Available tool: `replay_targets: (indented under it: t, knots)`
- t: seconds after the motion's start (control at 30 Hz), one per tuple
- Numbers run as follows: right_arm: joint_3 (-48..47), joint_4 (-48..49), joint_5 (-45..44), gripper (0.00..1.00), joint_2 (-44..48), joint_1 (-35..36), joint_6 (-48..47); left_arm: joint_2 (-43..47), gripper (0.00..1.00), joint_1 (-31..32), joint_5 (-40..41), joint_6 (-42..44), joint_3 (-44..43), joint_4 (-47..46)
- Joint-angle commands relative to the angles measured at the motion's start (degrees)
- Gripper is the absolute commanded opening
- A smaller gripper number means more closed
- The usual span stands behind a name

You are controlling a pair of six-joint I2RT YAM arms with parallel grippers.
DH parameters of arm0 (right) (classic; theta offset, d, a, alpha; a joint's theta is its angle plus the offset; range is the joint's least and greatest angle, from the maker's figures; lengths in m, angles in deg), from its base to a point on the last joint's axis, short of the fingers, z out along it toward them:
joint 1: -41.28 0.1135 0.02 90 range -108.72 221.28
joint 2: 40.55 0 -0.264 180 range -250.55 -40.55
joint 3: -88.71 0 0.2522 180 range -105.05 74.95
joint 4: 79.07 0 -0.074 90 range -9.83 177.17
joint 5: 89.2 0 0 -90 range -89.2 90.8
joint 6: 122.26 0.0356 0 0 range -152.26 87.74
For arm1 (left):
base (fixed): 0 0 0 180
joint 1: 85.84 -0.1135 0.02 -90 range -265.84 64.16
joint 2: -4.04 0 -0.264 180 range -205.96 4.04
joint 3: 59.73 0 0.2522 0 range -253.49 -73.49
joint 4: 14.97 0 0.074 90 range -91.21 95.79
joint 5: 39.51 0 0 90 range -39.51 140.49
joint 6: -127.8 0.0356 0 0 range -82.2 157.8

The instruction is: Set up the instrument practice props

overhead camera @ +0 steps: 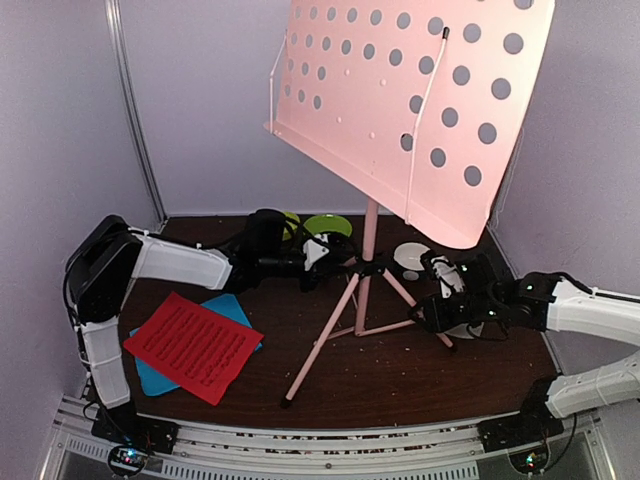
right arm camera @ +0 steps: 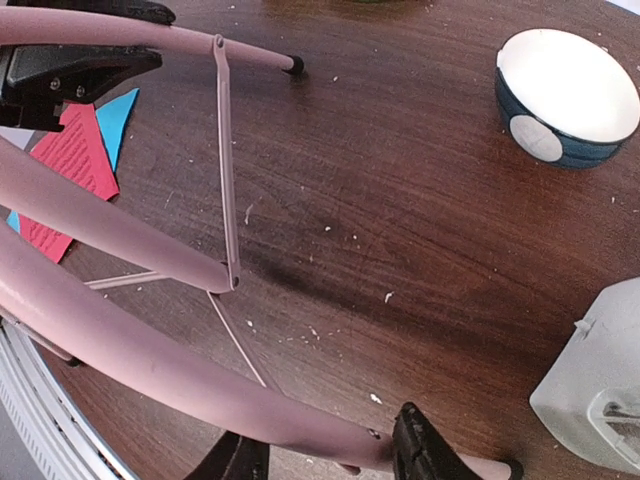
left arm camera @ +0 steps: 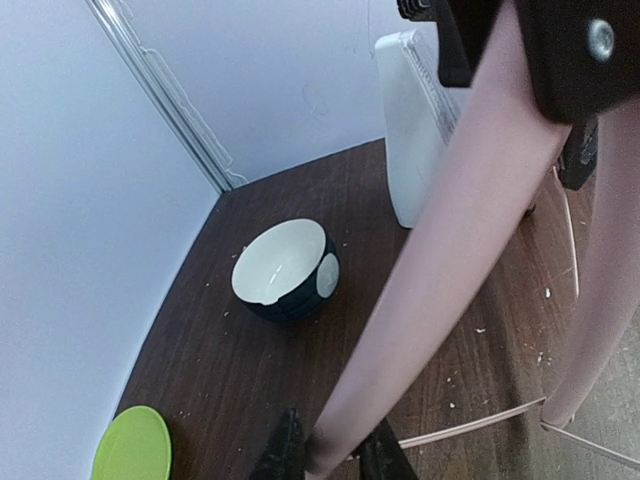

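The pale pink perforated music stand (overhead camera: 420, 100) stands upright on its tripod legs (overhead camera: 322, 345) mid-table. My left gripper (overhead camera: 318, 258) is at the stand's back left and is shut on one pink leg (left arm camera: 450, 250), its fingers (left arm camera: 283, 455) tight on either side. My right gripper (overhead camera: 432, 305) is low at the right leg (right arm camera: 150, 360); its jaws are partly shut and the leg runs across the gap. The red page (overhead camera: 195, 345) lies on the cyan page (overhead camera: 158, 378) at front left. The white metronome (left arm camera: 410, 130) stands beside my right gripper (right arm camera: 330, 460), at the lower right of the right wrist view (right arm camera: 600, 390).
A small white-and-dark bowl (overhead camera: 410, 258) sits behind the stand's right leg, also in the wrist views (left arm camera: 285, 270) (right arm camera: 565, 100). Lime-green dishes (overhead camera: 325, 225) sit at the back wall. Walls close the left, back and right. Crumbs dot the brown tabletop (overhead camera: 400, 370).
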Motion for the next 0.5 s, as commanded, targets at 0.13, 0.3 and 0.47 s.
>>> replay_targets:
  t: [0.13,0.3,0.47]
  knots:
    - [-6.11,7.03,-4.02,0.42,-7.0,0.28,-0.27,6.3,0.0,-2.23,1.72,-1.68,5.58,0.45]
    - [-8.4,9.75,-7.3,0.42,-11.18,0.39,0.33,7.74,0.0,-2.75,4.46,-0.54,6.52,2.68]
    - [-10.27,11.88,-10.9,0.42,-15.2,0.28,-0.83,7.47,0.0,-2.76,8.29,-2.02,6.5,3.05]
